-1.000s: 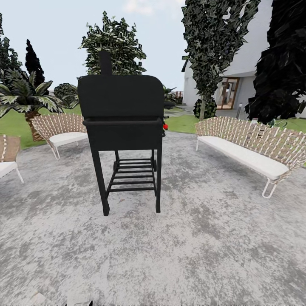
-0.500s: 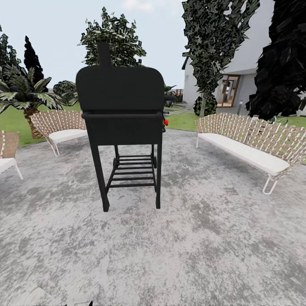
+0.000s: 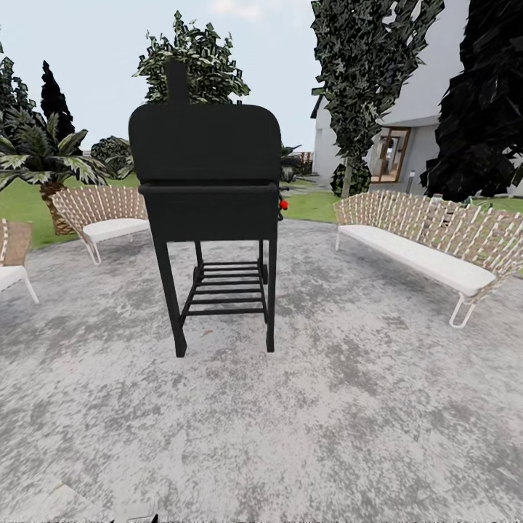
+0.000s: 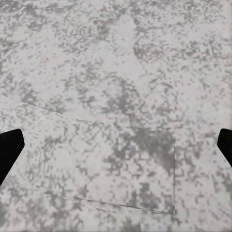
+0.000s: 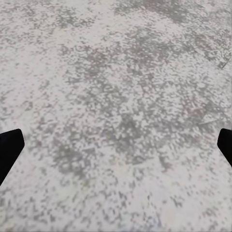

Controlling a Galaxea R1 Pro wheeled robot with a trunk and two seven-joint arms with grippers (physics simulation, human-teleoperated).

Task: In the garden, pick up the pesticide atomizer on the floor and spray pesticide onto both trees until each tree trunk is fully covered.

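While facing a tall black box-shaped metal grill (image 3: 205,181) on mottled grey paving (image 3: 349,407), both grippers' jaws wide apart, empty; no atomizer visible, nothing picked up or sprayed.

The black grill (image 3: 207,189) hides the lawn (image 3: 312,207) behind it.

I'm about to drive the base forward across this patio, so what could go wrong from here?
The black grill stands straight ahead on thin legs; driving on could clip it, so steer around. The wicker bench on one side and the wicker chair on the other narrow the way to the lawn. Both open grippers hang over bare paving, holding nothing.
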